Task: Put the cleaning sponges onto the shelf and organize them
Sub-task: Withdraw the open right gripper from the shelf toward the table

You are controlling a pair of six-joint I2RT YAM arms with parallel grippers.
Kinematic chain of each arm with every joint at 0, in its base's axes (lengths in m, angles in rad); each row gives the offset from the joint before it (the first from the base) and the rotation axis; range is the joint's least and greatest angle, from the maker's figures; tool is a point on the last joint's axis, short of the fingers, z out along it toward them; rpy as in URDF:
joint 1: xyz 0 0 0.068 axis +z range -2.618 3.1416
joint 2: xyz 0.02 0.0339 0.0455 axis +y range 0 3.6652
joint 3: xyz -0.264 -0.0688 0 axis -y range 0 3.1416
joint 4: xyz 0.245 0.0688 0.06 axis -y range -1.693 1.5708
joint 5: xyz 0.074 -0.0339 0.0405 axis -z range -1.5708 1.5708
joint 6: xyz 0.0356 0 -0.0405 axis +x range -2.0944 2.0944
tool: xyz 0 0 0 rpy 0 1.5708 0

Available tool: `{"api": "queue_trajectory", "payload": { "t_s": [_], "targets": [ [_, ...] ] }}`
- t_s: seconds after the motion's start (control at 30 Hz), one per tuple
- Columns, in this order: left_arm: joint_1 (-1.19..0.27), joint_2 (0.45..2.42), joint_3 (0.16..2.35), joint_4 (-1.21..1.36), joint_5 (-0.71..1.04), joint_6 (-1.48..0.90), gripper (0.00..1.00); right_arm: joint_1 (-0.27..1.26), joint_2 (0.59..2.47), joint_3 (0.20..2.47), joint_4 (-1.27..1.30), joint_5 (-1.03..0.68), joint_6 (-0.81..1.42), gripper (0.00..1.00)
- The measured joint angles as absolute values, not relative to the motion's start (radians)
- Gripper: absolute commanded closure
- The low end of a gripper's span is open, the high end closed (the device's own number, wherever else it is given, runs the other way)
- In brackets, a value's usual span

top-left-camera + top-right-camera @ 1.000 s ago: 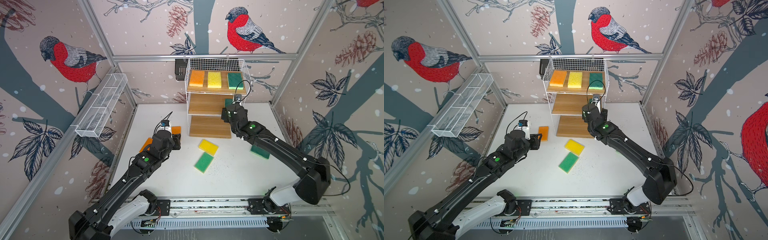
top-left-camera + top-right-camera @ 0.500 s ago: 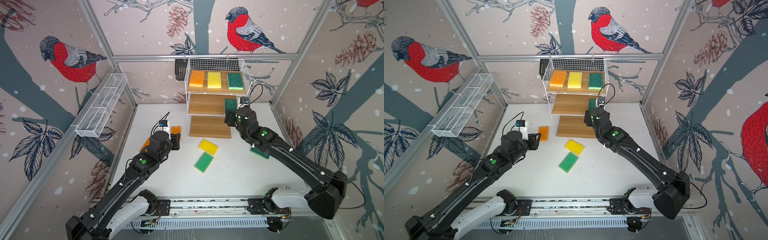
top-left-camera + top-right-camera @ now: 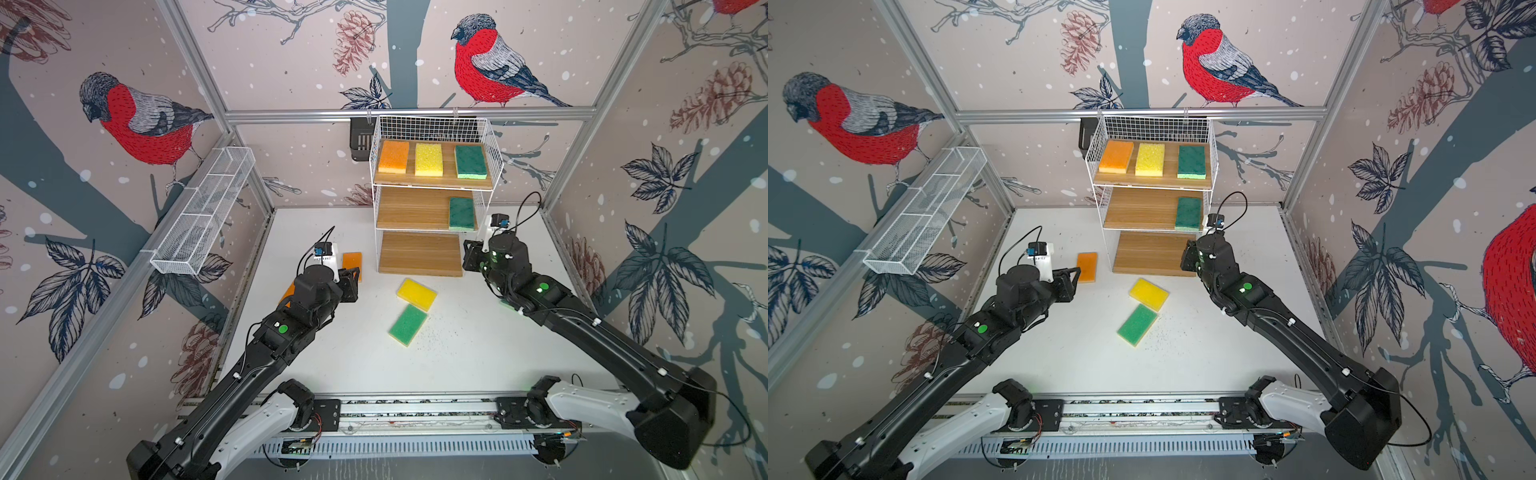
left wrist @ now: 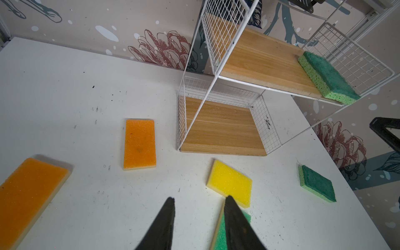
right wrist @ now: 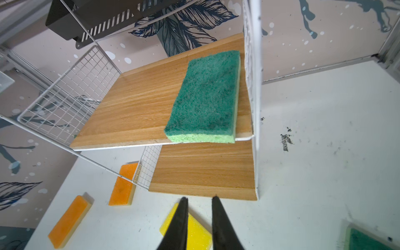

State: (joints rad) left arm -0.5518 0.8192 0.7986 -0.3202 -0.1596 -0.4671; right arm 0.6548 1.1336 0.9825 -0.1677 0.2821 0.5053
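**Location.** Four sponges lie on the white wire-grid shelf with three stepped wooden boards. The flat orange foam sponge, the flat yellow foam sponge and the flat green foam sponge sit in a row on the top board. The dark green scouring-faced sponge lies at the right end of the middle board, beside the wire side wall. The bottom board is bare.

Five sponges are on the white counter:
- the loose yellow sponge and the loose green sponge, just beside each other;
- two orange sponges, left of the shelf;
- a dark green sponge, to the right.

**Fingers.** The left gripper has its fingers parted and empty. The right gripper has its fingers nearly together with a narrow gap, holding nothing.

**Handling (estimate).** Expect light, soft foam that compresses and grips well, and is not fragile. Take hold across the short width at mid-length, with one finger on each long edge. Lower the fingers to the counter surface. Moderate squeeze suffices. Lifting either loose sponge may nudge its neighbour.
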Motion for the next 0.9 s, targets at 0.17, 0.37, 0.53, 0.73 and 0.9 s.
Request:
{"api": "queue_trajectory", "payload": {
  "t_s": [0.17,0.37,0.53,0.73,0.9],
  "targets": [
    [-0.552,0.811,0.792,-0.319,-0.160,-0.467,0.60,0.600,1.137,0.955,-0.097,0.198,0.572,0.81],
    [-0.552,0.810,0.790,-0.313,-0.162,-0.466,0.60,0.572,1.155,0.952,-0.041,0.137,0.622,0.82],
    [-0.552,0.816,0.787,-0.296,-0.162,-0.464,0.60,0.556,1.176,0.942,-0.002,0.131,0.659,0.82],
    [-0.552,0.825,0.785,-0.281,-0.162,-0.464,0.61,0.555,1.194,0.926,0.039,0.125,0.692,0.84],
    [-0.552,0.831,0.784,-0.271,-0.162,-0.464,0.61,0.553,1.189,0.901,0.076,0.147,0.720,0.84]
  ]
}}
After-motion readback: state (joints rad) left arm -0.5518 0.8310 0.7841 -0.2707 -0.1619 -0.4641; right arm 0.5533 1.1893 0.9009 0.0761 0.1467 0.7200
